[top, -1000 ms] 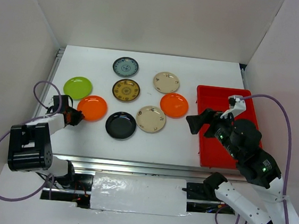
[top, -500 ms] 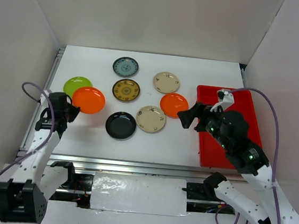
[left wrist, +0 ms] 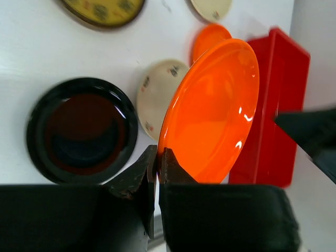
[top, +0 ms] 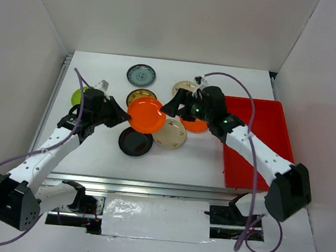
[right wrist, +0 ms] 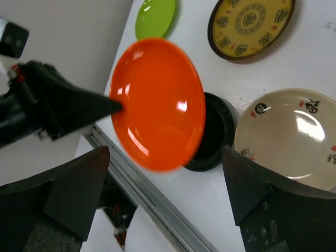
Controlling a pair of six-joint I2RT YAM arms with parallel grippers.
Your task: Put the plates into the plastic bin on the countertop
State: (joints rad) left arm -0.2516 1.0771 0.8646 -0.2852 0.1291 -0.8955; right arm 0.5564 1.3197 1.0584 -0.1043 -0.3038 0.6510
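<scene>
My left gripper (top: 124,116) is shut on the rim of an orange plate (top: 145,115) and holds it tilted above the countertop (top: 105,155); the left wrist view shows the jaws (left wrist: 157,157) pinching its edge (left wrist: 210,110). My right gripper (top: 171,106) is open, just right of that plate, which sits ahead of its spread fingers (right wrist: 165,173). The red plastic bin (top: 256,141) holds no plates. On the countertop lie the teal (top: 141,74), brown-gold (top: 139,94), black (top: 131,143), lime green (top: 77,96), two cream (top: 171,135) (top: 183,85) and second orange (top: 197,126) plates.
White walls (top: 33,39) close in the countertop on the left, back and right. A metal rail (top: 149,187) runs along the near edge. The right arm crosses over the cream and orange plates beside the bin.
My left gripper lifted the orange plate from the left side and carried it right to the middle. My right arm swung left from over the bin to meet it.
</scene>
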